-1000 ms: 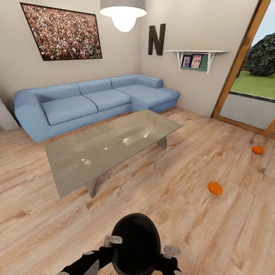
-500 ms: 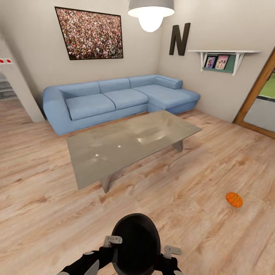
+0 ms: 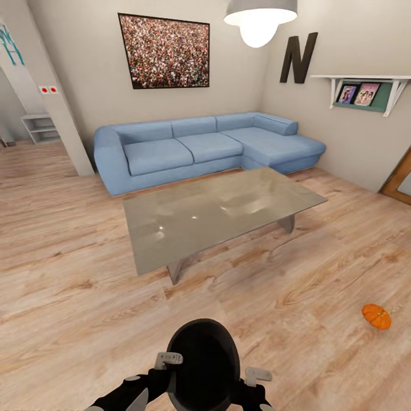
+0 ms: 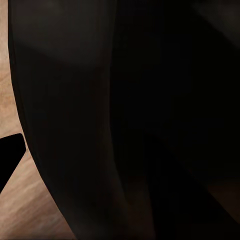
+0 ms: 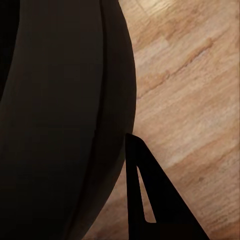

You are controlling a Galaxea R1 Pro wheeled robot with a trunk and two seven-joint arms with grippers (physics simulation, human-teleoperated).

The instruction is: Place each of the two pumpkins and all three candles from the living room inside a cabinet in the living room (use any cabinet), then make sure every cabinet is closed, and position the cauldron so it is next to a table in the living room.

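The black cauldron (image 3: 202, 365) hangs low in front of my trunk, its dark mouth facing the head camera. My left gripper (image 3: 169, 362) grips its left rim and my right gripper (image 3: 257, 377) its right rim, both shut on it. Its black wall (image 4: 100, 120) looms close in the left wrist view, with one dark fingertip (image 4: 9, 156) beside it. The right wrist view has the cauldron's wall (image 5: 60, 115) and a finger (image 5: 150, 200) against it, over the wood floor. One orange pumpkin (image 3: 376, 316) lies on the floor at the right. The glass-topped table (image 3: 220, 214) stands ahead. The candles and cabinet are out of view.
A blue corner sofa (image 3: 200, 145) lines the far wall behind the table. A white pillar (image 3: 54, 108) and an opening stand at the left. A wall shelf (image 3: 365, 91) hangs at the right, and a ceiling lamp (image 3: 260, 20) is above the table. Wood floor surrounds the table.
The camera has turned left, so the whole room has shifted right in the picture. One pumpkin has left the view. The cauldron stays held the same way between my grippers.
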